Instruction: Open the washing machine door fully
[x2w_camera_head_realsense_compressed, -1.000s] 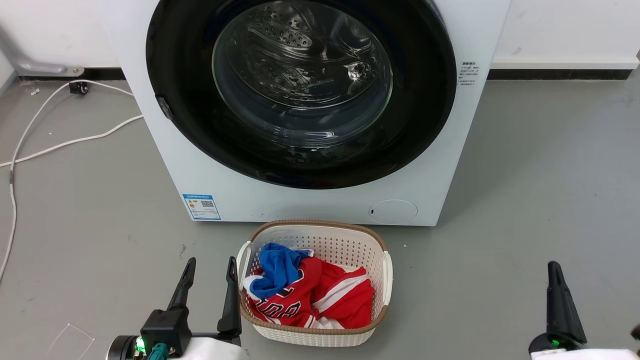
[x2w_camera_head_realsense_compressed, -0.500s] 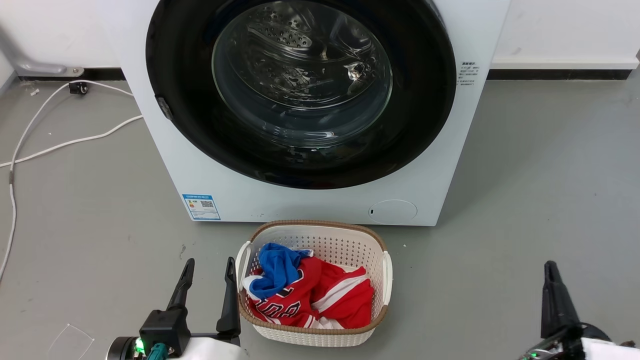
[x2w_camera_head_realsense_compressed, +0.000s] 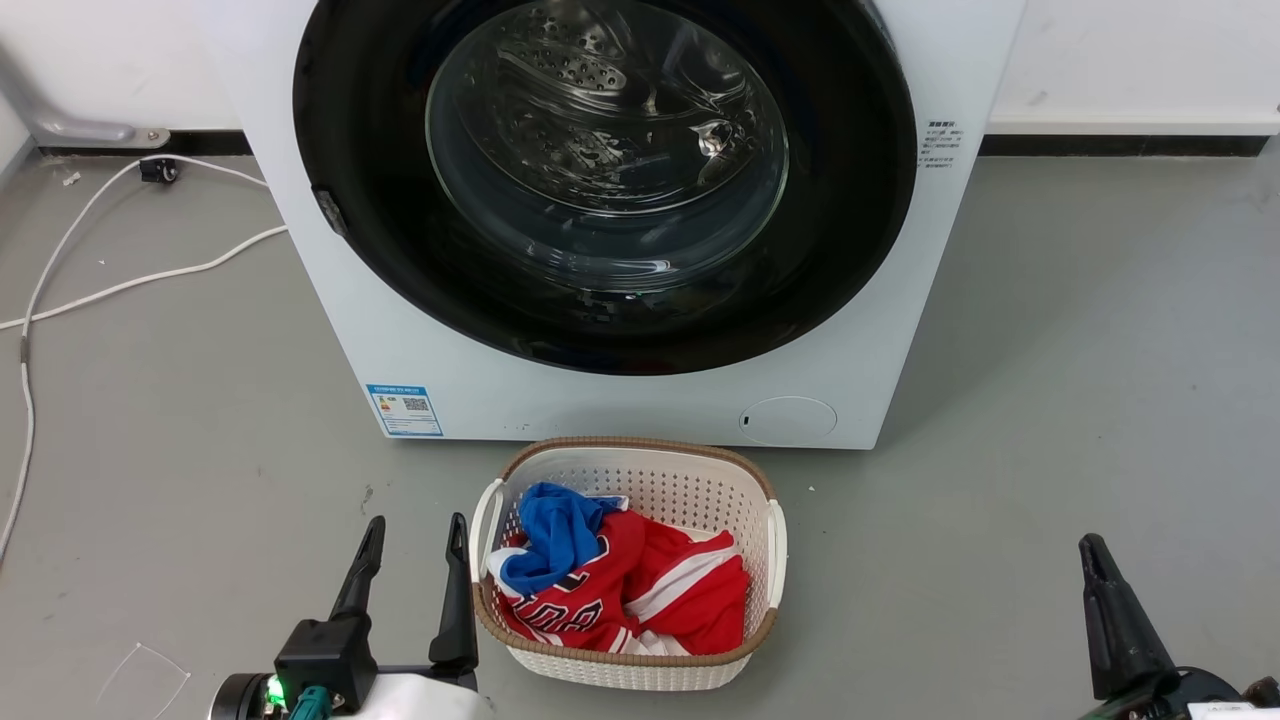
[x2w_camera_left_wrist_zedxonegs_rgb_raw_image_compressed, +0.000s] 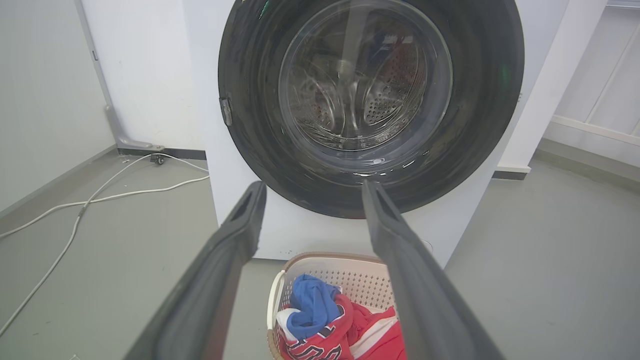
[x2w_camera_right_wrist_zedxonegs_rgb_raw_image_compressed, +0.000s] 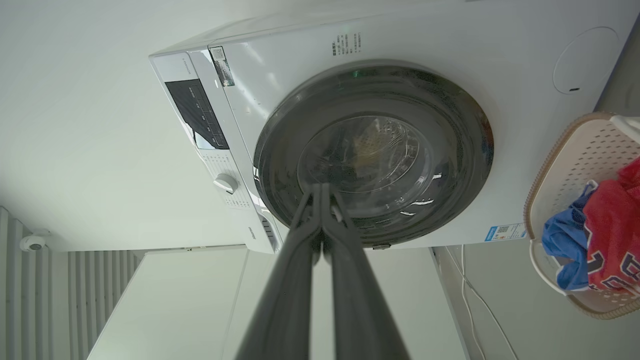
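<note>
The white washing machine (x2w_camera_head_realsense_compressed: 600, 410) stands against the wall with its door (x2w_camera_head_realsense_compressed: 850, 200) lying flush against the front. The door has a glossy black rim around clear glass, and the steel drum shows through it. A small metal piece (x2w_camera_head_realsense_compressed: 328, 212) sits on the rim's left side. My left gripper (x2w_camera_head_realsense_compressed: 415, 535) is open and empty at the lower left, well short of the machine (x2w_camera_left_wrist_zedxonegs_rgb_raw_image_compressed: 300, 235) and its door (x2w_camera_left_wrist_zedxonegs_rgb_raw_image_compressed: 490, 100). My right gripper (x2w_camera_head_realsense_compressed: 1092, 548) is low at the right, its fingers pressed together on nothing. The right wrist view, rolled sideways, has the right gripper (x2w_camera_right_wrist_zedxonegs_rgb_raw_image_compressed: 320, 189) in front of the door (x2w_camera_right_wrist_zedxonegs_rgb_raw_image_compressed: 465, 140).
A white laundry basket (x2w_camera_head_realsense_compressed: 680, 490) with red and blue clothes sits on the grey floor right in front of the machine, between my grippers. A white cable (x2w_camera_head_realsense_compressed: 150, 275) runs over the floor at the left. Bare floor lies to the right of the machine.
My right gripper has sunk a little lower and shifted slightly left in the head view, and its wrist has turned. The left gripper and the door have stayed put.
</note>
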